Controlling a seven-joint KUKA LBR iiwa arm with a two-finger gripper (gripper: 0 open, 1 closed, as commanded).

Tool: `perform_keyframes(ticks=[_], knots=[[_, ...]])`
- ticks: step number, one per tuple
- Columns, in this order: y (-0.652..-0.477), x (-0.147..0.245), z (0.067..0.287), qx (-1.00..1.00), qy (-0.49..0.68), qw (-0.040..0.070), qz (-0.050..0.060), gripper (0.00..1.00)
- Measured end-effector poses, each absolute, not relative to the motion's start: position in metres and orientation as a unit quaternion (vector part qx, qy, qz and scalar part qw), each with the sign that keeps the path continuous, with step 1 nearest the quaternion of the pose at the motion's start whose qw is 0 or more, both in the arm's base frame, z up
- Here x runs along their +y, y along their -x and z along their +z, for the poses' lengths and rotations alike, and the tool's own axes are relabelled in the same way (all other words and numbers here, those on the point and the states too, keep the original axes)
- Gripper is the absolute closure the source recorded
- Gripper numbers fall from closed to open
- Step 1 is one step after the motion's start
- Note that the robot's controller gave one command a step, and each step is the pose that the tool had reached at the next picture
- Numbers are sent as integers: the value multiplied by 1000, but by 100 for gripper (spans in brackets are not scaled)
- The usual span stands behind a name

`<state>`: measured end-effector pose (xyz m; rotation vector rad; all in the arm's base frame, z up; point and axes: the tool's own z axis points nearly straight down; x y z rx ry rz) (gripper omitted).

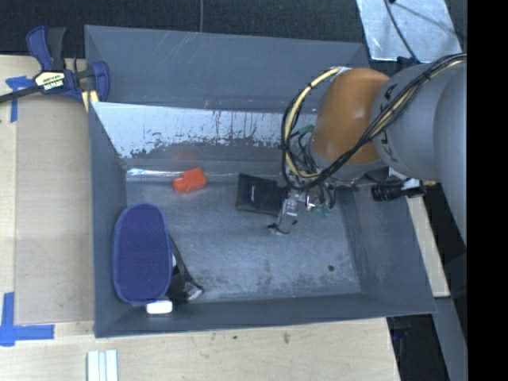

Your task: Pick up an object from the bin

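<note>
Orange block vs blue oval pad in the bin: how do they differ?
The orange block is far smaller than the blue oval pad. The block is angular, the pad rounded. The block lies near the bin's upper wall in the view, the pad at lower left. Both lie apart from the gripper.

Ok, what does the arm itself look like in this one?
A thick, rounded silver-grey arm with a smooth orange-brown cover at the wrist. Black and yellow cables loop around the cover. It ends in a small dark, metallic hand.
</note>
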<state>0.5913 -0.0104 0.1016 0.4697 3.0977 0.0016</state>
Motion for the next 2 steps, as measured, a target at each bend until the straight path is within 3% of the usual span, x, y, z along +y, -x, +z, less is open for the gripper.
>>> perform_keyframes(ticks=[1, 2], knots=[[-604, -1, 100, 969, -247, 3, 1, 0], [-596, -9, 70, 956, -294, 1, 0, 0]])
